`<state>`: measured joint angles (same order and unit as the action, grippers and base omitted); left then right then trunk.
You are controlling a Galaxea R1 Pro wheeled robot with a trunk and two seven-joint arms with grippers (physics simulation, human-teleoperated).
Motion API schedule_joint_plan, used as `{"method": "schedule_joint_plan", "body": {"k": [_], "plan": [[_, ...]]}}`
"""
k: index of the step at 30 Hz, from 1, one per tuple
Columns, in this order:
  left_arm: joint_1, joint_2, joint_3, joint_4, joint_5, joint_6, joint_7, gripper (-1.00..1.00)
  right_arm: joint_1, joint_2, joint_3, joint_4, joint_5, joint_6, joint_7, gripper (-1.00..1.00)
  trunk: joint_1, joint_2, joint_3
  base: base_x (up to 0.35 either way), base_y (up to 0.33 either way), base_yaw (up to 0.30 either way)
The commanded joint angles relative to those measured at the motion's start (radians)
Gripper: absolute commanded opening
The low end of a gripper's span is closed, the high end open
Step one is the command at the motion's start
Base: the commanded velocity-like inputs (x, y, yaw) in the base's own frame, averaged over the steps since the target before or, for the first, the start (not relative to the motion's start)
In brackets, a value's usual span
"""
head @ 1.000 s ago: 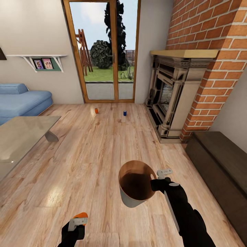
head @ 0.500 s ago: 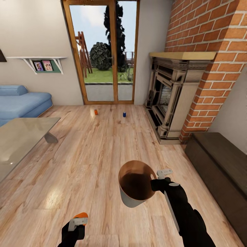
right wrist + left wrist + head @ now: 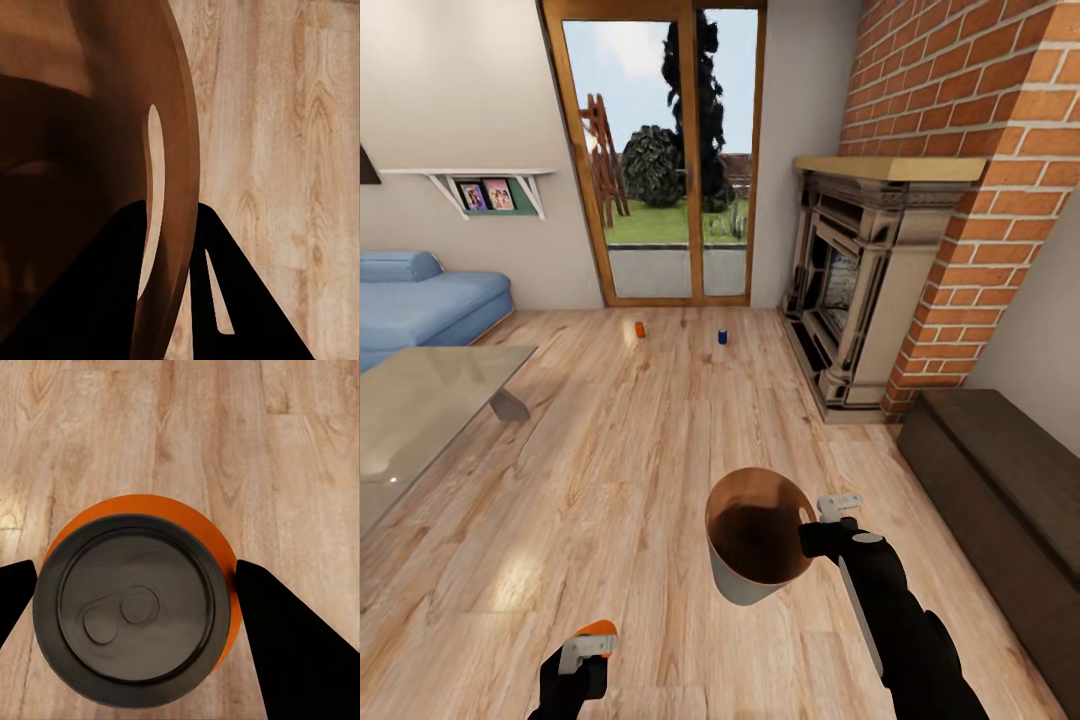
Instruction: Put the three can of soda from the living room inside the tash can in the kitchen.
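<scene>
My right gripper point(image 3: 812, 528) is shut on the rim of the tash can point(image 3: 745, 575), a white-grey bin with a brown inside, held low over the wood floor. In the right wrist view the two dark fingers point(image 3: 124, 300) pinch the brown wall of the tash can point(image 3: 75, 150). My left gripper point(image 3: 588, 648) is shut on an orange can of soda point(image 3: 598, 629); its dark top point(image 3: 135, 607) sits between the black fingers point(image 3: 292, 652). Far ahead on the floor, near the glass doors, stand another orange can point(image 3: 640, 328) and a dark blue can point(image 3: 723, 336).
A glass coffee table point(image 3: 420, 400) and a blue sofa point(image 3: 420, 300) stand at the left. The brick fireplace point(image 3: 860, 290) and a dark low cabinet point(image 3: 1000, 480) line the right. Wood floor point(image 3: 640, 440) runs open between me and the far cans.
The whole view has drifted slightly, with the doors and far cans shifting a little down: the camera moved. Both grippers and their loads look unchanged.
</scene>
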<state>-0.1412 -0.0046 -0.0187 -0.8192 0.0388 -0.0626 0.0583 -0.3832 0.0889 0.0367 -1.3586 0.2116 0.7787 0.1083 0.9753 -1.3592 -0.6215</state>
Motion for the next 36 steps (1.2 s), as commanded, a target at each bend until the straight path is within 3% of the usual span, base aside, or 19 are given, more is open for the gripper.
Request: {"method": "schedule_joint_plan", "body": {"k": [1,31,36], "plan": [[0.0,0.0,0.0,0.0,-0.002,0.0,0.0,-1.0,0.0,0.0,0.0,0.0,-0.014,0.001,0.003,-1.0,-0.004,0.007,0.003,0.0,0.0,0.0],[0.0,0.002,0.0,0.0,-0.002,0.006,-0.002,-1.0,0.0,0.0,0.0,0.0,-0.014,0.001,0.002,-1.0,-0.119,0.217,0.097,0.0,0.0,0.0],[0.0,0.001,-0.001,0.0,-0.002,-0.001,-0.001,-1.0,0.0,0.0,0.0,0.0,-0.014,0.001,0.002,-1.0,-0.119,0.217,0.097,0.0,0.0,0.0]]}}
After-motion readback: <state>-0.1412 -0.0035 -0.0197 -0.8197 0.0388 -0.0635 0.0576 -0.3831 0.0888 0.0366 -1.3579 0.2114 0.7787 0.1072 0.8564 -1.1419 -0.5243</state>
